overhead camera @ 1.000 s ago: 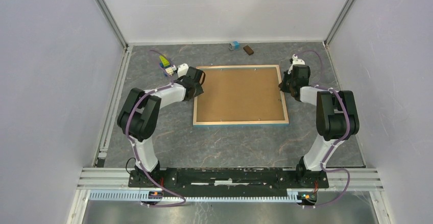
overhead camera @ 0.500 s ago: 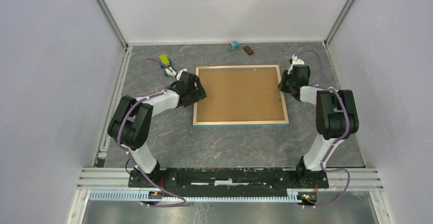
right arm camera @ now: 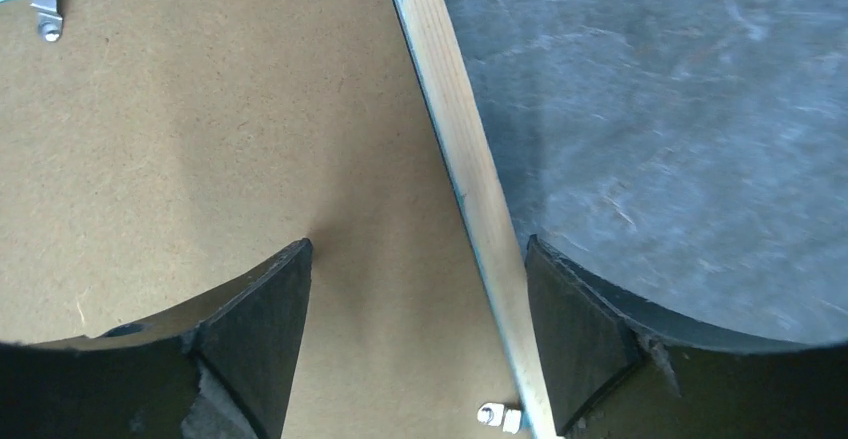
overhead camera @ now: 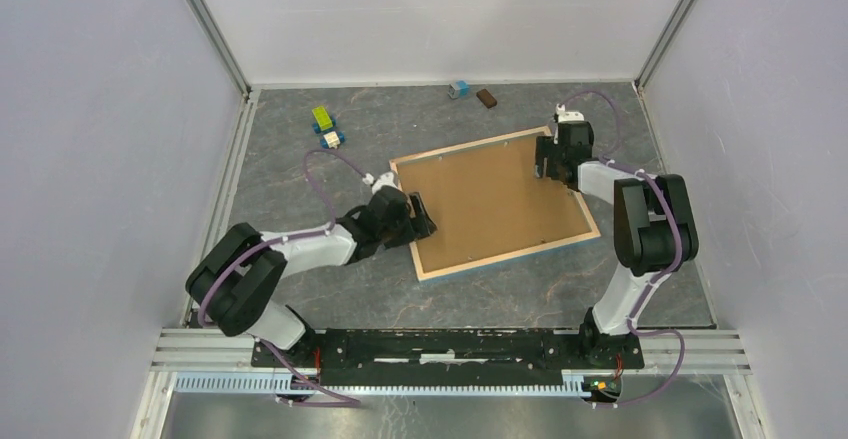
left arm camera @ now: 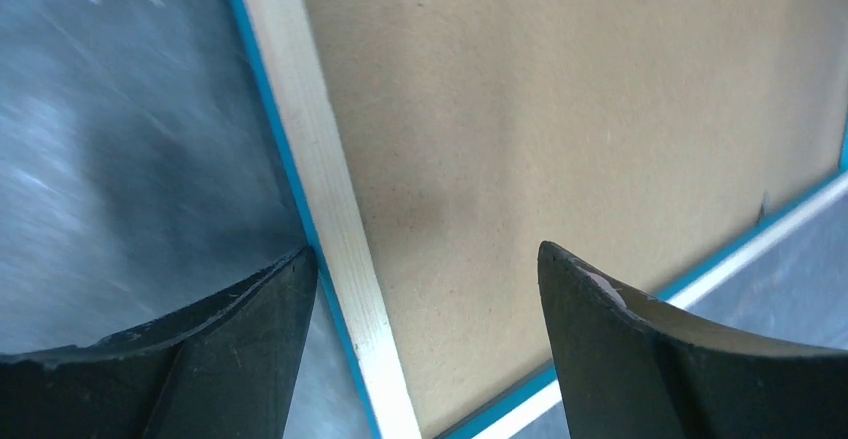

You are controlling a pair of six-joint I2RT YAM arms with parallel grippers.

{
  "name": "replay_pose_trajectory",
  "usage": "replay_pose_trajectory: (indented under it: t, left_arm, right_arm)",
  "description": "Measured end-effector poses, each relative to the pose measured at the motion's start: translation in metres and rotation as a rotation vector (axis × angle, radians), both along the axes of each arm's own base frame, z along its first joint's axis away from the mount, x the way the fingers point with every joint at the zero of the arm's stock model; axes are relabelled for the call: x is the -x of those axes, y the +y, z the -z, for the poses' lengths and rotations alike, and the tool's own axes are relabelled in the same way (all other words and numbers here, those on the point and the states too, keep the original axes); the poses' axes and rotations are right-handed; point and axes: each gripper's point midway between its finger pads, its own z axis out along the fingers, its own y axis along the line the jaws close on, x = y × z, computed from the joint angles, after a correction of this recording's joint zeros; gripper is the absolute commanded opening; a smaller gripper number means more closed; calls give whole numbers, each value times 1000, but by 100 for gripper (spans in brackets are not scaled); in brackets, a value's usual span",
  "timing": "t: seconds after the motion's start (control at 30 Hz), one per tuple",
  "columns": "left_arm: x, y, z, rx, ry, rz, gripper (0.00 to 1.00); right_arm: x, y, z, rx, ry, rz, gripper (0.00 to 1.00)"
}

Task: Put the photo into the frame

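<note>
- Top view: the frame [overhead camera: 510, 252] is seen lying back-side up and skewed on the table [overhead camera: 330, 279], with a brown backing board [overhead camera: 495, 204] seated inside it.
- Top view: the left gripper [overhead camera: 420, 224] is placed at the frame's near-left edge and the right gripper [overhead camera: 547, 166] at its far-right corner. Small blocks [overhead camera: 322, 117] are scattered well apart from both, towards the far edge.
- Top view: the photo is not seen anywhere. Whether it sits under the board cannot be told.
- Left wrist view: the left gripper [left arm camera: 425, 254] is spread wide, and the wooden rail of the frame [left arm camera: 320, 179] is straddled by the fingers [left arm camera: 250, 339]. Nothing is pinched.
- Right wrist view: the right gripper [right arm camera: 418, 244] is likewise released, with its jaws set either side of the rail [right arm camera: 455, 129] over the board [right arm camera: 200, 129]. A metal clip [right arm camera: 48, 14] is seen at the board's edge.
- Status, as judged: the board is in and both grips are let go. If the photo is behind the board, the insertion is essentially done. If not, the board must be lifted out and the photo fetched.
</note>
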Motion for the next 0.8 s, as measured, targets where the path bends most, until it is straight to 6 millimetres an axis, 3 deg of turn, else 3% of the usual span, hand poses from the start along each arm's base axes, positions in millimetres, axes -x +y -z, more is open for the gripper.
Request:
replay_pose_trajectory:
  t: [0.1, 0.2, 0.27, 0.37, 0.6, 0.8]
  left_arm:
    - [35, -26, 0, 35, -15, 56, 88]
    - [70, -57, -3, 130, 2, 135, 89]
    - [83, -65, -5, 162, 13, 166, 89]
    - [88, -62, -6, 172, 19, 163, 90]
    - [98, -32, -7, 81, 21, 147, 91]
    - [100, -3, -21, 7, -49, 136, 93]
  right_arm:
    - [13, -5, -7, 94, 34, 18, 86]
    - [35, 16, -13, 110, 88, -37, 86]
    - [49, 30, -20, 112, 101, -78, 86]
    - [75, 29, -28, 118, 115, -87, 86]
    - [145, -7, -43, 141, 154, 72, 80]
    - [196, -7, -51, -61, 80, 264, 74]
